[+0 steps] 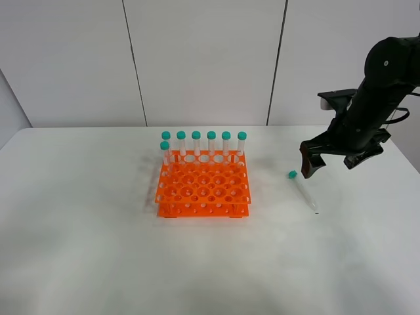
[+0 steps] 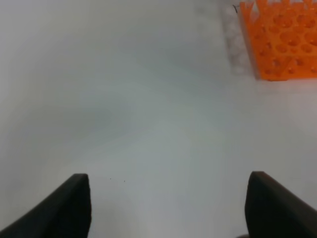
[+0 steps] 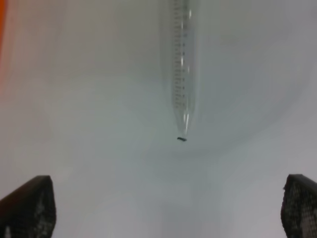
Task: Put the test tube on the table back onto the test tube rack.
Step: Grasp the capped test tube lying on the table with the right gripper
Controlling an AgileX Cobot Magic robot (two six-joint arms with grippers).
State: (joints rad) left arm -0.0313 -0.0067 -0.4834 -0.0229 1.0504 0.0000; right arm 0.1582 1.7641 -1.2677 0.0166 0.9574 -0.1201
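Seven capped tubes [image 1: 211, 143] stand in test tube rack [image 1: 203, 191]; we see test tube [image 1: 304, 193] lying on table [image 1: 98, 249], right of rack; right gripper [image 3: 168, 203] near it, fingers wide apart; left gripper [image 2: 168, 203] likewise wide.

spare tubes [image 1: 211, 143]: seven, teal-capped, upright | wall panels [image 1: 203, 59]: pale, seemingly grey-white, dark seams

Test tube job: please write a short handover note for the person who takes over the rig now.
Left gripper: open, empty, over bare table.
Right gripper: open, empty, near the test tube, not touching it.
Test tube: lies flat on the table, to the right of the rack.
Rack: seven capped tubes stand at its back, many holes free.
Done: nothing yet.
Left: grasp the tube, lift it, set it into a free hole.
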